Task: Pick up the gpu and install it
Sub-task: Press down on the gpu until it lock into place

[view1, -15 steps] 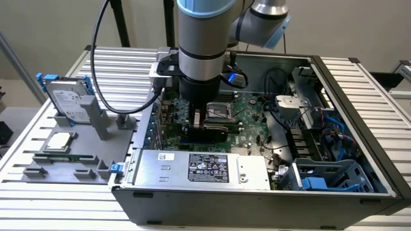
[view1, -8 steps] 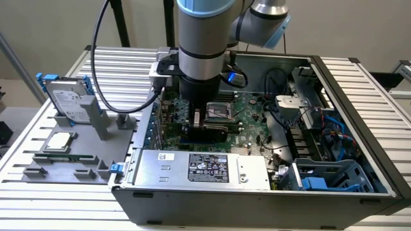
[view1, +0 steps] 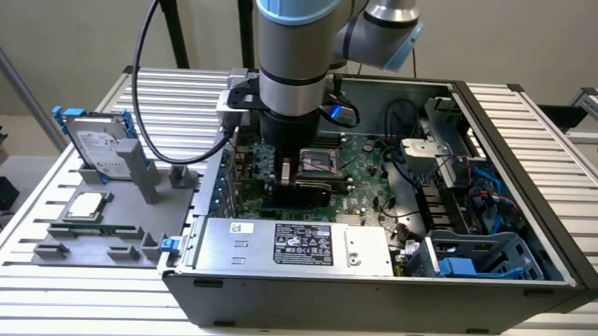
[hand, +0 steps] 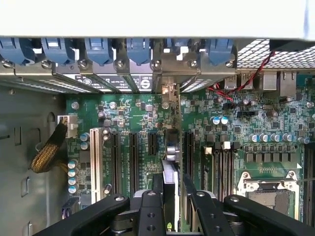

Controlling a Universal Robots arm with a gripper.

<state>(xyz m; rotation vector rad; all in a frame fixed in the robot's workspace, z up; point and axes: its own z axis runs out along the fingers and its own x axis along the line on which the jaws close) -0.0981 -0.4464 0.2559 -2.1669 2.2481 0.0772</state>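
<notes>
Gripper (hand: 170,196) — black two-finger unit on the grey Universal Robots arm (view1: 294,63), lowered inside the open dark-grey metal computer case (view1: 523,168); fingers (hand: 150,209) closed narrowly on the gpu (hand: 170,169), a thin card seen edge-on in the wrist view, with its silver end bracket (hand: 168,91) standing among the rear slot covers.

Gpu position — upright over the green motherboard (hand: 236,113), in line with the row of black expansion slots (hand: 134,155); in the exterior view it shows as a dark flat card (view1: 301,192) just under the gripper, close to the square silver CPU socket (view1: 323,161). Whether the card edge is fully seated in a slot cannot be told.

Case contents — silver power supply box with a black label (view1: 304,245) at the near wall; blue plastic drive cage (view1: 477,259) toward the exterior view's right.

Beside the case, on the exterior view's left — grey parts fixture (view1: 103,231) on the slatted aluminium table (view1: 56,287), carrying a silver boxy hard drive with blue rails (view1: 94,147) propped upright and a small square silver CPU chip (view1: 86,205) lying flat.
</notes>
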